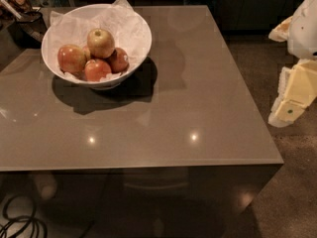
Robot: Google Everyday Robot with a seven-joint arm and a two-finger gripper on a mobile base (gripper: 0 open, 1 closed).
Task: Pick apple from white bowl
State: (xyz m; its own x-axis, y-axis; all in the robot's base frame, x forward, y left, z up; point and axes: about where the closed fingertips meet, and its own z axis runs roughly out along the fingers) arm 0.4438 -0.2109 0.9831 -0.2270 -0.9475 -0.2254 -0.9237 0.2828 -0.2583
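The white bowl (133,31), lined with crumpled white tissue paper, stands on the far left part of the brown table (198,108). The pale yellow-green apple (101,42) lies on top of the pile in the bowl, with its stem dimple facing up. Three redder apples (72,58) lie around and below it. My gripper (293,97), white and yellow, hangs at the right edge of the view, off the table's right side and far from the bowl. It holds nothing that I can see.
Dark clutter (20,9) sits at the far left corner behind the bowl. Black cables (20,222) lie on the floor at the lower left. The table's right edge (247,83) runs between my gripper and the bowl.
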